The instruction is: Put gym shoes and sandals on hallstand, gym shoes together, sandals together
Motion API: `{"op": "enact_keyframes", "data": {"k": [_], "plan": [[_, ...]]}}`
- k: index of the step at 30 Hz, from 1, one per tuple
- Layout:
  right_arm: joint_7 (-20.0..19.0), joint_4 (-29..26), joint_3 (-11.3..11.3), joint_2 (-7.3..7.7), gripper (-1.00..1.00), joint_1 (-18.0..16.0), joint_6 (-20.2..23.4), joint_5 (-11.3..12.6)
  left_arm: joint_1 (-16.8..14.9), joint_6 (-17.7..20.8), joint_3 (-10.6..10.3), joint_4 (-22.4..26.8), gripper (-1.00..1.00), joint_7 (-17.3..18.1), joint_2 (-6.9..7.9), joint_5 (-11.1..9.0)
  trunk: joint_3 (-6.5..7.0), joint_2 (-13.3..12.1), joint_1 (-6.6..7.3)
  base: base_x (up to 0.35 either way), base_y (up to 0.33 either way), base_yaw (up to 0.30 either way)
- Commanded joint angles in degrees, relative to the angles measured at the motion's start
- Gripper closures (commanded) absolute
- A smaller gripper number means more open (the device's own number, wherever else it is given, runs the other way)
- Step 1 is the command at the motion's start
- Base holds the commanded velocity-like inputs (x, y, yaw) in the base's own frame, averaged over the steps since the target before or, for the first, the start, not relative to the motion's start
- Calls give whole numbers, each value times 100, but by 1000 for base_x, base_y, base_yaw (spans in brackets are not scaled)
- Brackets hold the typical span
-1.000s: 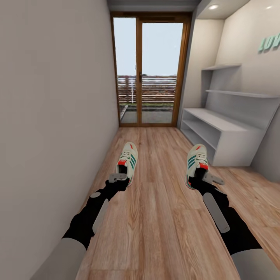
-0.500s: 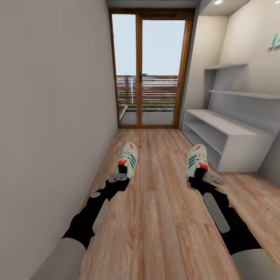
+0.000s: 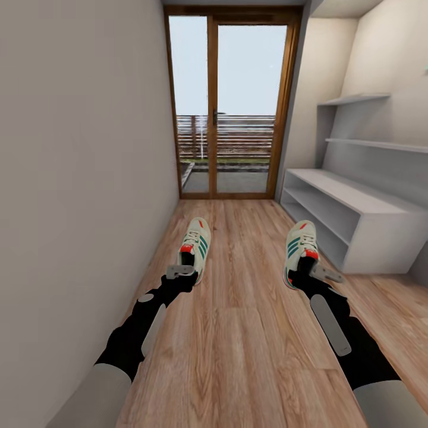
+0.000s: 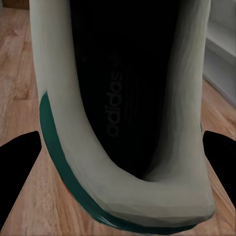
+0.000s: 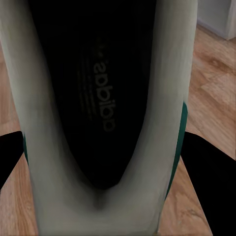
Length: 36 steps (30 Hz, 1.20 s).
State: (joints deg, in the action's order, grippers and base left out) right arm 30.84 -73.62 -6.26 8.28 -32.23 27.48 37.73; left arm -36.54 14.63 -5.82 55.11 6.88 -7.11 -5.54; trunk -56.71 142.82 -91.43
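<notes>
- Our left gripper [image 3: 185, 268] is clamped on the heel of the left sneaker [image 3: 196, 246], holding it out above the wood floor [image 3: 238, 333] with its toe pointing toward the glass door [image 3: 232, 107].
- Our right gripper [image 3: 309, 268] grips the heel of the right sneaker [image 3: 300, 249] the same way, toe forward.
- The two sneakers hang well apart, one in front of each arm.
- In the left wrist view, we look into the dark opening of the left sneaker [image 4: 123, 108], with a black fingertip [image 4: 17, 167] on each side of its heel.
- In the right wrist view, the right sneaker [image 5: 98, 113] sits likewise between two black fingers [image 5: 206, 177].
- The pale grey shoe rack [image 3: 351, 214] stands against the right wall, ahead of the right sneaker and apart from it.
</notes>
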Motion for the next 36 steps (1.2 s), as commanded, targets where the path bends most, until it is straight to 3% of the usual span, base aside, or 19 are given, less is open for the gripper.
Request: {"op": "enact_keyframes", "data": {"k": [1, 16, 36], "plan": [[54, -9, -16, 7, 100, -4, 7, 42, -2, 40, 2, 9, 100, 7, -1, -61, -6, 3, -2, 349, 0, 0], [54, -11, -24, 6, 100, -4, 10, 42, -2, 40, 3, 10, 100, 7, -1, -61, -6, 3, -2, 349, 0, -87], [54, -5, -16, 8, 100, -4, 11, 42, -2, 40, 2, 10, 100, 7, -1, -61, -6, 3, -2, 349, 0, -3]]}}
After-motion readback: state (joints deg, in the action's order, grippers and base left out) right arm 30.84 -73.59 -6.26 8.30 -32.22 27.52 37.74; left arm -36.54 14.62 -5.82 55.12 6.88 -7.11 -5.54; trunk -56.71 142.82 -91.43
